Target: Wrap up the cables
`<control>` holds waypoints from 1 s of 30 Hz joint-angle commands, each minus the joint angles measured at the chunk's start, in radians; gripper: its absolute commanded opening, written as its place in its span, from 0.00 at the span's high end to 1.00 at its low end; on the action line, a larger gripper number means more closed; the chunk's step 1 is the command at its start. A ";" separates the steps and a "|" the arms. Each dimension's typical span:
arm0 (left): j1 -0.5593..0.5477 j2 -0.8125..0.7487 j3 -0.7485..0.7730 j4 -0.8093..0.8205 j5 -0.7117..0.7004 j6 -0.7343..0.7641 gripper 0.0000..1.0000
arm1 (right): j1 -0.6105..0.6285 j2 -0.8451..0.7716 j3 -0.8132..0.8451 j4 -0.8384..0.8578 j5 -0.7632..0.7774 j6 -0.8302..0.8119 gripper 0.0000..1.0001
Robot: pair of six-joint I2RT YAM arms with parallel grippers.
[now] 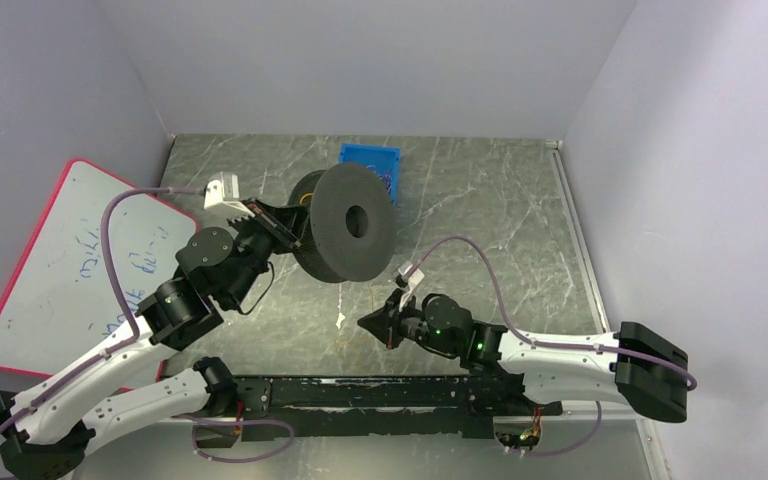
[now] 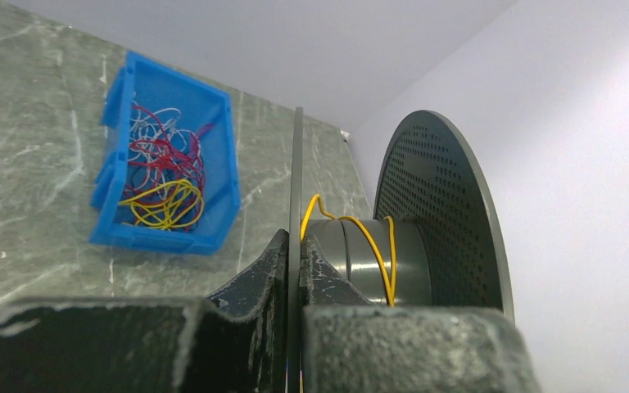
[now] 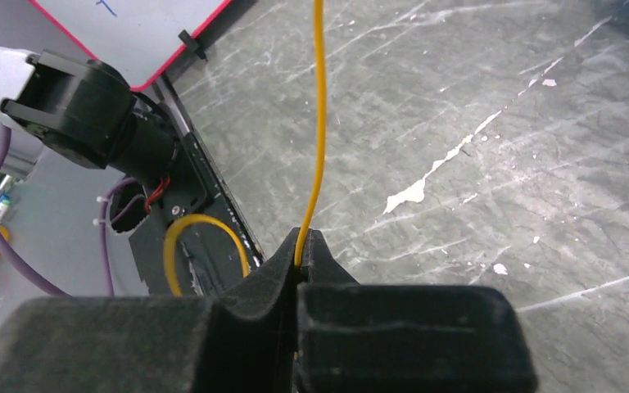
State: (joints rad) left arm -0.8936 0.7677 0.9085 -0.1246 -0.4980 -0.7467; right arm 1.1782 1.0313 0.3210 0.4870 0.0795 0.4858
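Observation:
A dark grey spool (image 1: 345, 223) is held off the table by my left gripper (image 1: 282, 222), which is shut on its thin near flange (image 2: 296, 205). A yellow cable (image 2: 377, 246) loops round the spool's core. My right gripper (image 1: 368, 324) is shut on a yellow cable (image 3: 319, 123) that runs straight up out of its tips (image 3: 299, 246). A blue bin (image 2: 168, 155) holds several loose cables, red, yellow and white; it shows in the top view (image 1: 370, 165) behind the spool.
A whiteboard with a red rim (image 1: 70, 265) leans at the left wall. The black base rail (image 1: 380, 395) runs along the near edge. Lilac hoses (image 1: 460, 250) arc over both arms. White walls close in the marble table (image 1: 500, 220).

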 commanded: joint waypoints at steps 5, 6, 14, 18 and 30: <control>0.002 -0.021 0.018 0.086 -0.151 -0.054 0.93 | 0.103 0.024 0.062 0.011 0.124 -0.035 1.00; 0.002 -0.021 0.014 0.091 -0.155 -0.053 0.93 | 0.113 0.029 0.074 0.006 0.133 -0.041 1.00; 0.002 0.022 0.003 0.129 -0.188 -0.007 0.93 | 0.206 0.089 0.185 -0.055 0.192 -0.078 1.00; 0.002 0.051 0.002 0.142 -0.208 0.024 0.93 | 0.257 0.109 0.261 -0.098 0.224 -0.107 1.00; 0.002 0.137 -0.025 0.067 -0.276 0.073 0.93 | 0.337 0.072 0.460 -0.246 0.301 -0.225 1.00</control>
State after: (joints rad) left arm -0.8951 0.8909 0.8688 -0.1230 -0.6811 -0.6823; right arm 1.4837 1.1351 0.7300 0.2806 0.3813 0.3134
